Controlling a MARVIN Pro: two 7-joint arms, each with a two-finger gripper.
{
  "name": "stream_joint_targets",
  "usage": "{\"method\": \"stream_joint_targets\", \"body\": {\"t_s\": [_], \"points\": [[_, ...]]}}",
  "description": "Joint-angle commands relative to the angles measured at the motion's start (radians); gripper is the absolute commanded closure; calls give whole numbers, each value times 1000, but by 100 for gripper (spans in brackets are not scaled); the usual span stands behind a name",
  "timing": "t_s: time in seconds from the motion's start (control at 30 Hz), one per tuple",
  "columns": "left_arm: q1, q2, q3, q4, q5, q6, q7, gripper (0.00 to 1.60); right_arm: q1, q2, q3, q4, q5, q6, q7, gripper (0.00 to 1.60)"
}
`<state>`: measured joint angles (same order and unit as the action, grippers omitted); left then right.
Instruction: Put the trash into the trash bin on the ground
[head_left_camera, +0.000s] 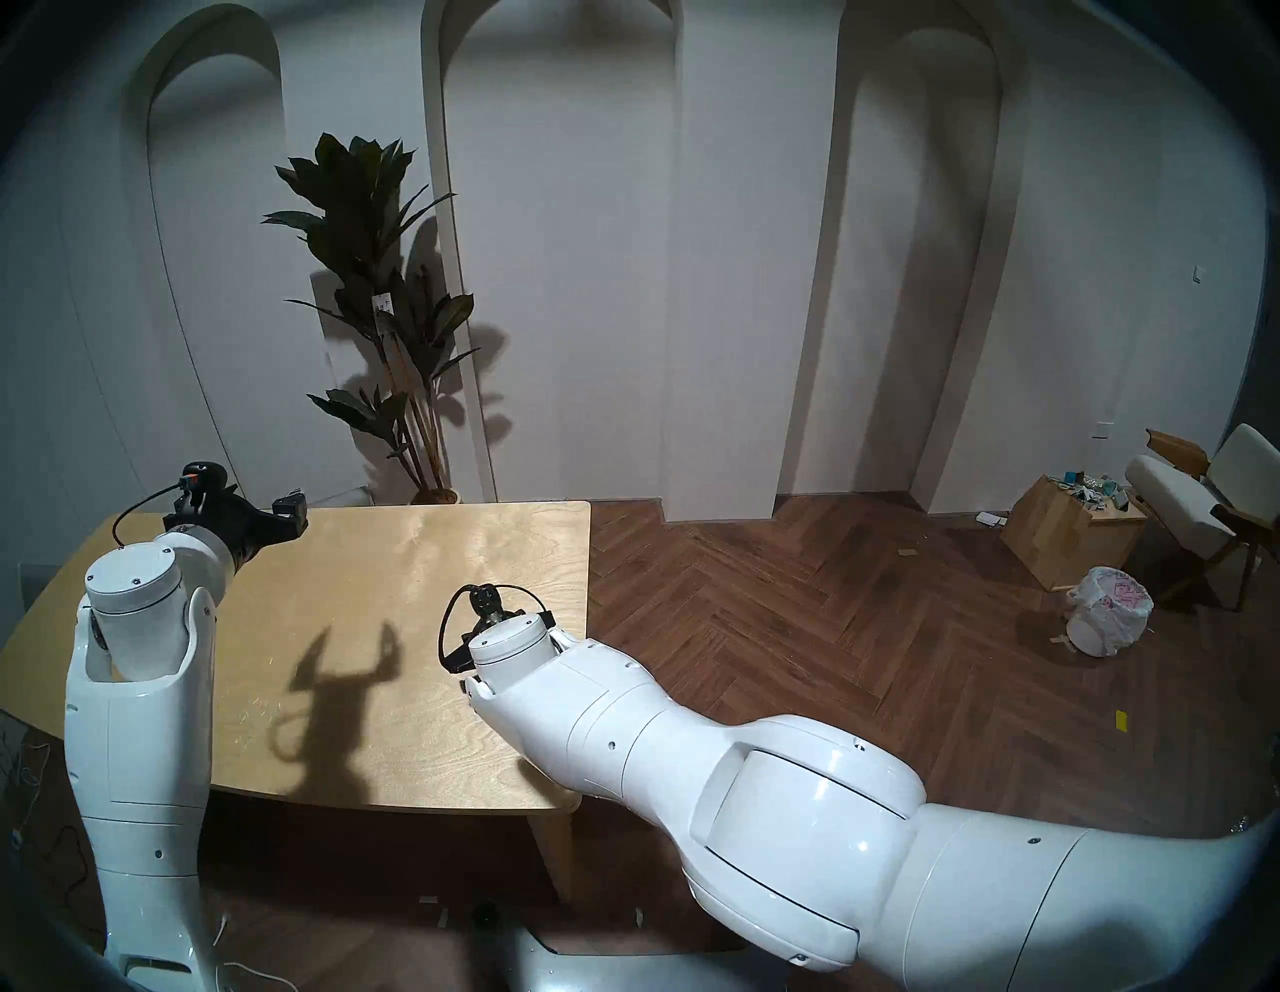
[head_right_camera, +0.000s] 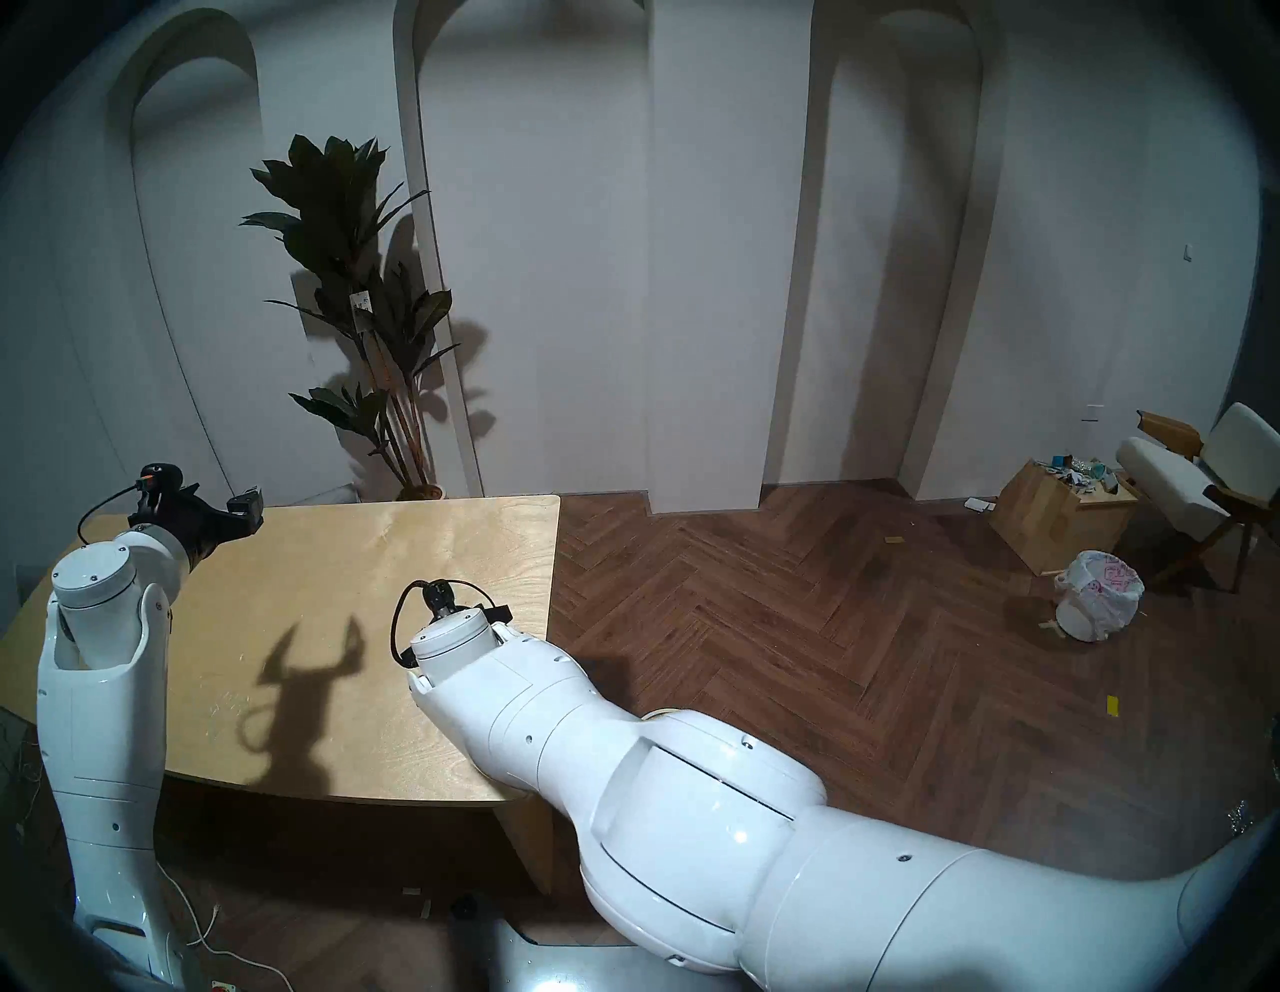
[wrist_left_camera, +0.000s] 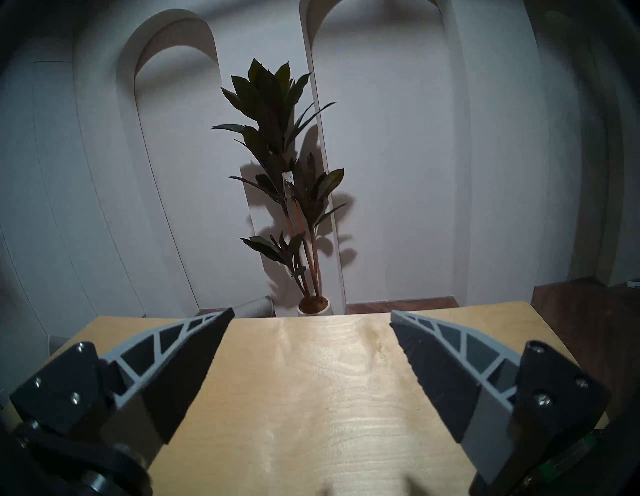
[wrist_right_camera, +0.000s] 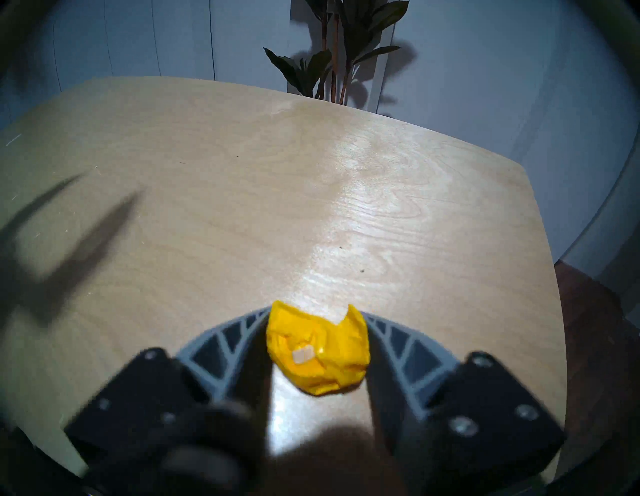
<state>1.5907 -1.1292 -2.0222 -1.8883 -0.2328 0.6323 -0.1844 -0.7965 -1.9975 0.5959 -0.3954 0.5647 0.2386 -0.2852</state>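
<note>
While the right gripper (wrist_right_camera: 317, 320) pinches the yellow paper lump (wrist_right_camera: 317, 350) between its fingertips, the hold looks shallow. The lump could slip forward on lifting. The left gripper (wrist_left_camera: 311, 320) stands wide, empty.

A home-like room: arched white wall niches (head_left_camera: 568, 242), potted plant (head_left_camera: 377, 291), herringbone wood floor (head_left_camera: 796, 609), armchair (head_left_camera: 1205, 499).

No legible txt anywhere, red print on bin bag (head_left_camera: 1113, 601) too blurry, plant tag (wrist_left_camera: 288, 179) unreadable
</note>
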Motion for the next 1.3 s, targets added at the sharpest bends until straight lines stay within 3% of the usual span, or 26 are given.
{"method": "stream_joint_targets", "body": {"t_s": [0.0,0.03,0.07,0.3,0.57,0.8,1.27], "points": [[7,35,-26,-56,-19,58,-34,0,12,-10,-30,47,41,-43,34,104],[8,37,-28,-59,-21,66,-37,0,12,-10,-35,50,48,-47,39,104],[9,39,-30,-62,-24,78,-42,0,12,-10,-38,57,57,-56,41,160],[12,54,-40,-75,-38,133,-63,0,24,-10,-50,68,102,-139,30,160],[10,62,-44,-79,-44,163,-73,0,50,-5,-4,16,110,-258,2,160],[8,64,-45,-79,-46,174,-76,0,52,102,15,-68,105,-331,-26,160],[7,66,-46,-77,-49,181,-82,0,47,298,92,-71,91,-442,-58,160]]}}
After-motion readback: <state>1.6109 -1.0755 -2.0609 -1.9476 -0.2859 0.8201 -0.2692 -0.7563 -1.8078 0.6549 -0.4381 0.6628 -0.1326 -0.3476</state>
